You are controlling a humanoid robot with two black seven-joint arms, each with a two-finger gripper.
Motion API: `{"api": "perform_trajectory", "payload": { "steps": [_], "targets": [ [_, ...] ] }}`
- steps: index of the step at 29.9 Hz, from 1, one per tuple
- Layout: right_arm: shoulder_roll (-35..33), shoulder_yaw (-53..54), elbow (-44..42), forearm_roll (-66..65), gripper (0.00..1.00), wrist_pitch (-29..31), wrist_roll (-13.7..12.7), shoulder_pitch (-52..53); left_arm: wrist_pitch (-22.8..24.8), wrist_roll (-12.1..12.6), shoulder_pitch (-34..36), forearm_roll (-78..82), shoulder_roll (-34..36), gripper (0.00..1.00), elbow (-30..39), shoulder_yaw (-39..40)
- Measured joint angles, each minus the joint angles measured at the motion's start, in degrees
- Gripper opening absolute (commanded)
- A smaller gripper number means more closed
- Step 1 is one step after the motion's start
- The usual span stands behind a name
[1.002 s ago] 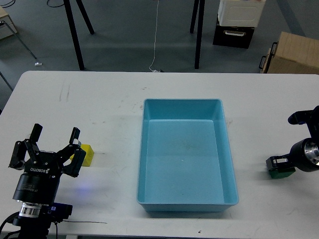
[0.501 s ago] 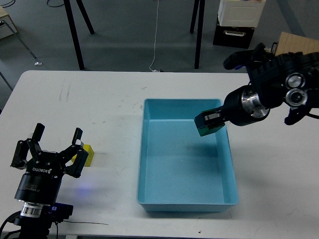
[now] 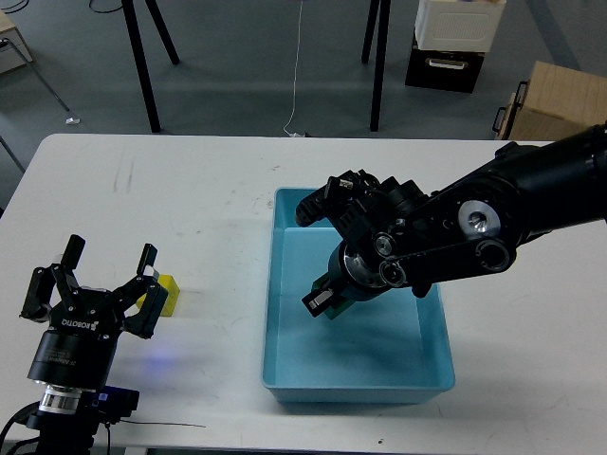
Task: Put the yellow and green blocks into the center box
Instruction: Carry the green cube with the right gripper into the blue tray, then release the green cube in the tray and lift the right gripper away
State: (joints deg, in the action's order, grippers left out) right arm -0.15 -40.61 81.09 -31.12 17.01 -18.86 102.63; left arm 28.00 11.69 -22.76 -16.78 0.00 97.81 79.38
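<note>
- Reaching in from the right across a white table (image 3: 190,209), a black right arm, its right gripper (image 3: 327,301) lowered inside the light-blue center box (image 3: 432,370).
- Clamped between that gripper's fingers, a green block (image 3: 339,308), mostly hidden by the dark fingers, only a sliver of green showing; whether block touches the box floor, cannot tell.
- Held over the left-middle part of the box interior, nearer the left wall than the right.
- Casting a soft shadow on the box floor below and ahead of the gripper.
- At lower left, the left gripper (image 3: 105,261), pointing up the frame, fingers spread wide and holding nothing.
- Just beside its right fingertip, resting on the tabletop, a yellow block (image 3: 160,295), partly covered by the gripper body; contact between finger and block, cannot tell.
- Yellow block well apart from the box, out to the left of its left wall.
- Faint blue glow on the table near the left arm's wrist.
- Beyond the far table edge: grey floor, black stand legs (image 3: 142,66), a thin white cable (image 3: 296,76), a black-and-white case (image 3: 455,38) and a cardboard box (image 3: 555,100) at upper right.
</note>
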Motion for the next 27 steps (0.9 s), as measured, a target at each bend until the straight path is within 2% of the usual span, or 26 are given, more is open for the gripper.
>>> {"api": "perform_trajectory", "payload": {
  "steps": [1,2,10,15,21,27],
  "targets": [
    [0.05,-0.18,-0.01,0.95,0.92,-0.07,-0.05,0.08,0.00,0.00,0.02,0.00,0.00,1.00,-0.03,-0.01],
    [0.06,-0.26,-0.01,1.89,0.94,-0.14,-0.09,0.13,0.00,0.00,0.05,0.00,0.00,1.00,-0.10,-0.02],
    [-0.53,-0.06,-0.06,4.68,0.96,-0.40,-0.13,0.53,0.00,0.11,0.25,0.00,0.00,1.00,-0.76,-0.10],
    [-5.89,3.54,-2.47,7.97,0.96,-0.27,-0.12,2.95,0.00,0.17,0.35,0.08,0.00,1.00,-0.86,-0.11],
    [-13.14,14.58,-13.60,12.86,0.96,-0.17,0.50,2.94,0.00,0.20,0.64,0.38,0.00,1.00,-0.87,-0.11],
    [-18.47,30.21,-26.33,20.66,0.96,0.59,0.73,-4.35,0.00,0.23,0.70,0.68,0.00,1.00,-0.87,-0.04]
  ]
}}
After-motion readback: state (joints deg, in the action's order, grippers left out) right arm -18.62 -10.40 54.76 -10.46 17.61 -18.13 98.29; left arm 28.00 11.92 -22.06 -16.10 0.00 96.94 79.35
